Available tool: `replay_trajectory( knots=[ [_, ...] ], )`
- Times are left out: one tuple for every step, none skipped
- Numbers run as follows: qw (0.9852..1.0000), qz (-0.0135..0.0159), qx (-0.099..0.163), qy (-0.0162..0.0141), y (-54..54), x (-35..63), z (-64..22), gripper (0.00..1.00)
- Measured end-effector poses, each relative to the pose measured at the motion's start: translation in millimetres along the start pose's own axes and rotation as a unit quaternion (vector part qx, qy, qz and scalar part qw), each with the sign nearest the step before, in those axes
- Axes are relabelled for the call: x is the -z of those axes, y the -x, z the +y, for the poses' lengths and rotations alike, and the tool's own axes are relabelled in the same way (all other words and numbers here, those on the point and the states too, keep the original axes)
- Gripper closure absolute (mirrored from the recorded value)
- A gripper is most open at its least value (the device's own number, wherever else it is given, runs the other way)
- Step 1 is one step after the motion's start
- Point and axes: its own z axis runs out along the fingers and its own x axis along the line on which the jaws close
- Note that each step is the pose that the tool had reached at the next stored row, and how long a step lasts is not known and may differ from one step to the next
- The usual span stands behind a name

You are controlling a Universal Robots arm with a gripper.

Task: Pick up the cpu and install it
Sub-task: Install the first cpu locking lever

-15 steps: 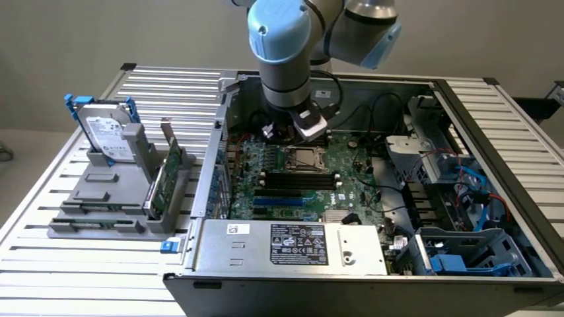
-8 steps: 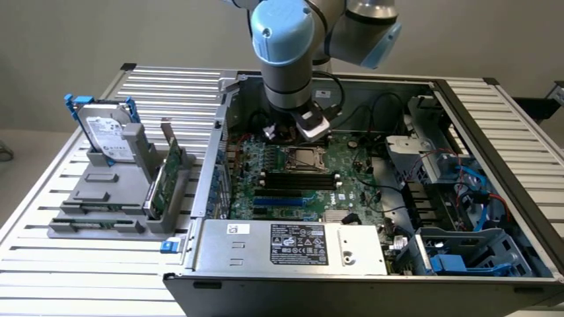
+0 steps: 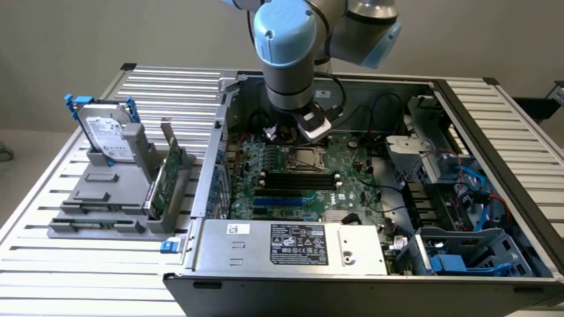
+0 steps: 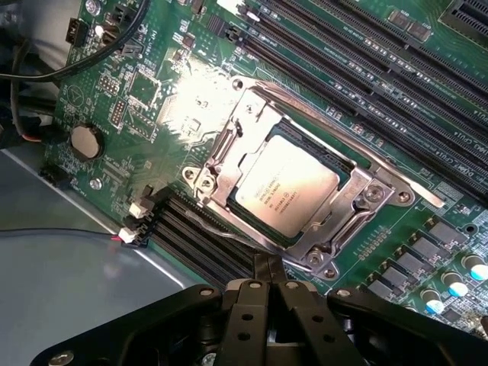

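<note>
The cpu [image 4: 286, 189], a flat silvery square chip with printed text, lies in the metal socket frame [image 4: 364, 197] on the green motherboard [image 4: 145, 91]. In the exterior view the cpu [image 3: 308, 158] sits in the middle of the board inside the open computer case. My gripper [image 4: 268, 265] hovers just beside the socket, its black fingers pressed together with nothing between them. The exterior view has the gripper [image 3: 300, 135] hanging from the arm just behind the socket.
Black memory slots [image 4: 358, 69] run alongside the socket, and more [image 3: 300, 179] lie in front of it. Cables [image 3: 387, 105] hang at the case's back. Outside the case, a hard drive [image 3: 110, 135] and a green card [image 3: 168, 175] stand in a grey holder.
</note>
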Motion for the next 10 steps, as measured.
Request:
replay_trajectory(
  knots=[
    [1.0,-0.0001,0.0,-0.0001,-0.3,-0.3,0.3,0.89],
    [1.0,-0.0001,0.001,-0.0002,-0.4,-0.6,0.5,0.89],
    [1.0,-0.0001,0.001,-0.0003,-0.4,-0.9,0.6,0.89],
    [1.0,-0.0001,0.001,-0.0003,-0.5,-1.2,0.7,0.89],
    [1.0,-0.0002,0.001,-0.0003,-0.6,-1.3,0.8,0.89],
    [1.0,-0.0004,0.001,-0.0003,-0.7,-1.4,1.0,0.89],
    [1.0,-0.0004,0.001,-0.0002,-0.8,-1.5,1.1,0.89],
    [1.0,-0.0004,0.001,0.0,-1.0,-1.7,1.2,0.89],
    [1.0,-0.0005,0.001,0.0002,-1.1,-1.8,1.4,0.89],
    [1.0,-0.0007,0.001,0.0005,-1.3,-1.9,1.5,0.89]
  ],
)
